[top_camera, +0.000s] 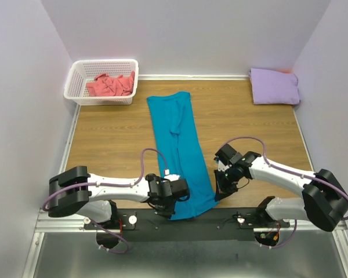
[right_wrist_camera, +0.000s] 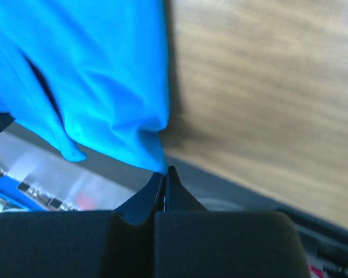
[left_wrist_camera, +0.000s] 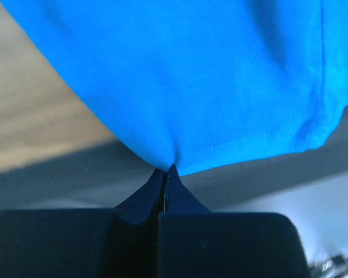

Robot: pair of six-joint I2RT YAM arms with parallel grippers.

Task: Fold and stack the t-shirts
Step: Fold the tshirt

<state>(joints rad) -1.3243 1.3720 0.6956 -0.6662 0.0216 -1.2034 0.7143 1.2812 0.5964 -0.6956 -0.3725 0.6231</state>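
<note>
Far left, the coral-pink t-shirt lies crumpled in the white lattice basket, unfolded. Your left hand pinches the near hem of the teal-blue t-shirt, a long strip mid-worktop. Your right hand pinches its near right corner. Far right, the lavender t-shirt sits folded. Judged: one done, one midway, one waiting.

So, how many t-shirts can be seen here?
3: teal one spread mid-table, coral one in the basket, lavender one folded at far right. Others may be hidden.
</note>
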